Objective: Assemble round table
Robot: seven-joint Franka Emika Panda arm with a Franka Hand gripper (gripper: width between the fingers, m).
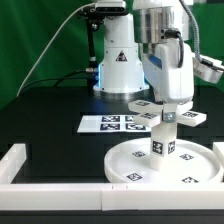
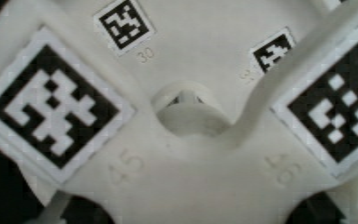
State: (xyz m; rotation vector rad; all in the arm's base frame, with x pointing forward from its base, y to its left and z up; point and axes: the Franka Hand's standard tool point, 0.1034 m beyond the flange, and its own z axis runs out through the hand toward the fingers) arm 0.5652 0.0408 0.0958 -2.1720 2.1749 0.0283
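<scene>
The large round disc [image 1: 128, 165] lies flat on the table at the exterior view's lower right. The short thick post [image 1: 160, 142] stands upright at its centre. The X-shaped cross base [image 1: 149, 117] sits level on top of the post, its tagged arms spreading out. My gripper [image 1: 168, 108] comes straight down on the cross base's middle and appears shut on it. In the wrist view the cross base [image 2: 176, 150] fills the picture, with its tags and the open notch between two arms showing. My fingers are not distinct there.
The marker board [image 1: 108, 124] lies behind the disc towards the exterior view's left. White border rails [image 1: 55, 172] run along the front and the left side [image 1: 12, 158]. The arm's pedestal [image 1: 118, 65] stands at the back.
</scene>
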